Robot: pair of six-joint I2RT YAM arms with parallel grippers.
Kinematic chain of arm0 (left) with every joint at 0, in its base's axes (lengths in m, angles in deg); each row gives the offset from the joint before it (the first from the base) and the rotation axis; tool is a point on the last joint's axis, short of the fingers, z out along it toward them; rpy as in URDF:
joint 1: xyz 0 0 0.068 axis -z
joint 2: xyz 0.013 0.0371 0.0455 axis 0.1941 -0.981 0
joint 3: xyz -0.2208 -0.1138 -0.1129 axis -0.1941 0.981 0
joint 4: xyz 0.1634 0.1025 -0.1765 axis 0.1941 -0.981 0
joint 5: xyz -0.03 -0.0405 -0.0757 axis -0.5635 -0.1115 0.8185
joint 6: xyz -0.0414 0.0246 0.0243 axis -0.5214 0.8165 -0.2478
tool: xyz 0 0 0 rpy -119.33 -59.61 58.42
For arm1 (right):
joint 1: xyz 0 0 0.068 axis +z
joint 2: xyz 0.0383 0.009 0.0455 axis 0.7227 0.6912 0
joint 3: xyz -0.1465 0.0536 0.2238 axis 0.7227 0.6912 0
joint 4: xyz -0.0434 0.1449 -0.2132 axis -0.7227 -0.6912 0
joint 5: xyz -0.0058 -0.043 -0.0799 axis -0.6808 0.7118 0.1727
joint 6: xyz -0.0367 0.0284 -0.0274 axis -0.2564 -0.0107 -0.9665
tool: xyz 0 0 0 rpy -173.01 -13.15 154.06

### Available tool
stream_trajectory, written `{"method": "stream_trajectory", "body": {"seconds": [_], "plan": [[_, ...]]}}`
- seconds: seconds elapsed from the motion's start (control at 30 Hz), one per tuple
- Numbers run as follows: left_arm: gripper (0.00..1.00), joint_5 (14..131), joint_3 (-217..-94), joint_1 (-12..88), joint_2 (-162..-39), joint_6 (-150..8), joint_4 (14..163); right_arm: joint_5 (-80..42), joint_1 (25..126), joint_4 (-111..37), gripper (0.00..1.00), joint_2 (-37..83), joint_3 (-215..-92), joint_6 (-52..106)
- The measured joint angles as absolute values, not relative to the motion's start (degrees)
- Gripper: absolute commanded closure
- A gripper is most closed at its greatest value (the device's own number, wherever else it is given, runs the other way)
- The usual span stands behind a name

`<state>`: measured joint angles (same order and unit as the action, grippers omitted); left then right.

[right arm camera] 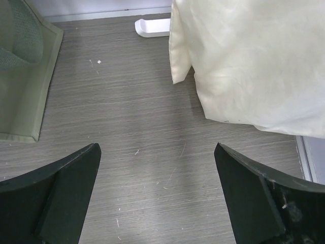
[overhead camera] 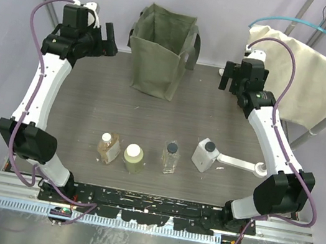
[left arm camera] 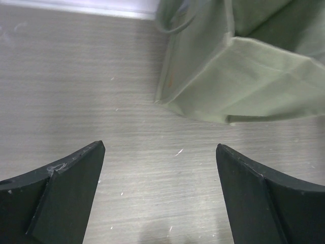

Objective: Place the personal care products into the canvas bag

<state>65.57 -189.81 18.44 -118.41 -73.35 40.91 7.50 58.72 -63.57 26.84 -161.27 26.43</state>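
Tabletop (overhead camera: 90, 103): canvas bag (overhead camera: 157, 64) near left tool (overhead camera: 111, 40)

Olive-green canvas bag (overhead camera: 160, 52); amber bottle (overhead camera: 108, 148), white cap; yellow-green bottle (overhead camera: 134, 158), cream cap; clear bottle (overhead camera: 171, 157), white bottle (overhead camera: 204, 154) (both dark-capped); grey woodgrain table (overhead camera: 215, 112).

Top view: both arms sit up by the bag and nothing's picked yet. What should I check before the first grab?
1. Left tool open and empty: ok.
2. Right tool open and empty: ok.
3. Canvas bag upright, mouth open: ok.
4. Amber bottle, yellow-green bottle, clear bottle and white bottle standing in a row outside the bag: ok.
5. Finger room between the amber and yellow-green bottles: cannot tell, they stand very close.
6. White bar beside the white bottle clear of a grasp: cannot tell.
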Motion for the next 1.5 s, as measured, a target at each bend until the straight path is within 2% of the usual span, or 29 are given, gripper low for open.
{"method": "stream_trajectory", "body": {"seconds": [0.23,0.5,0.57,1.0,1.27,1.5], "plan": [[0.02,75.3,-193.4,19.6,-117.0,-68.7,45.3,7.8,58.9,-64.0,0.00,26.8,-161.3,26.4],[0.02,79.2,-227.4,23.3,-133.0,-65.0,43.1,7.9,58.9,-64.2,0.00,27.2,-161.3,26.4],[0.02,80.3,-232.3,23.9,-136.7,-65.0,43.9,7.9,58.9,-64.4,0.00,27.6,-161.3,26.4],[0.02,85.4,-220.1,27.3,-147.0,-67.2,58.9,8.1,58.9,-64.5,0.00,27.9,-160.2,26.4],[0.02,85.4,-224.2,32.1,-157.2,-67.2,65.9,8.2,58.9,-64.4,0.00,27.9,-157.4,26.6],[0.02,80.9,-224.3,32.7,-160.4,-66.9,65.8,8.4,59.0,-64.4,0.00,27.9,-156.5,26.5]]}}
